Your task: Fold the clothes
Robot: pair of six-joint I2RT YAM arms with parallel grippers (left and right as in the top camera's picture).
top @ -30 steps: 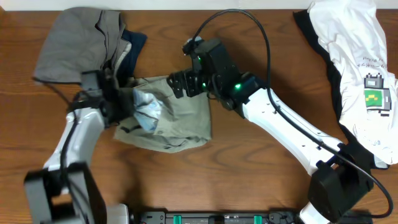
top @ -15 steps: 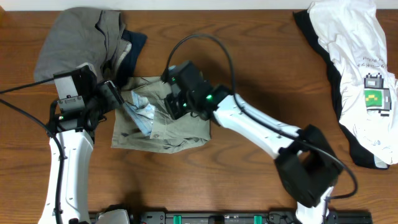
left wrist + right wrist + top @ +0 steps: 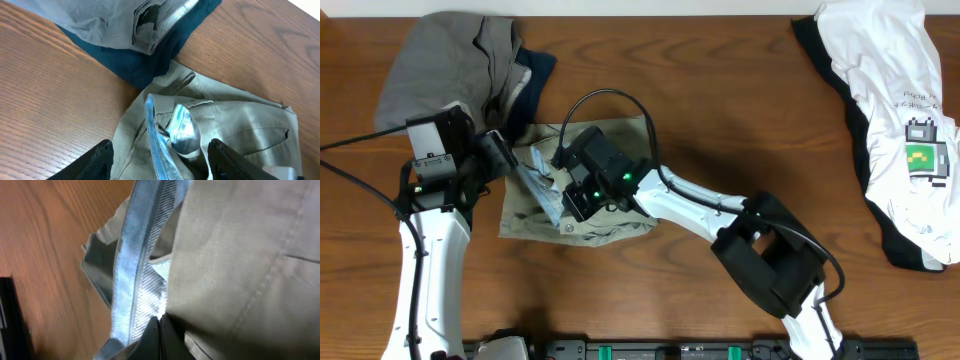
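shorts (image 3: 525, 212) (image 3: 240, 125) (image 3: 240, 255): lying crumpled under both claws, pale blue lining (image 3: 542, 185) (image 3: 155, 135) (image 3: 140, 255) showing.
right claw (image 3: 563, 210) (image 3: 160, 330): pinching closed on the shorts at the lining edge.
left claw (image 3: 505, 150) (image 3: 160, 165): hanging spread wide over the shorts' edge, gripping nothing.
grey piece (image 3: 440, 70) (image 3: 100, 20), navy piece (image 3: 535, 75) (image 3: 150, 60): lying just beyond the left claw, navy piece touching the shorts.
tee (image 3: 890, 90): lying well apart from both claws, over a black piece (image 3: 840, 90).

Robot test bench in a lab, laid out with clothing.

A left arm (image 3: 430, 250) and a right arm (image 3: 690, 205), both white and black with lit green indicators, work over a bare wood-grain table (image 3: 720, 100). A loose black cable (image 3: 610, 93) loops above it, and a black mounting rail (image 3: 650, 352) with green fittings runs along the near edge. Khaki shorts (image 3: 525, 215), a grey garment (image 3: 435, 70) and a white printed tee (image 3: 890, 80) lie heaped on the tabletop.
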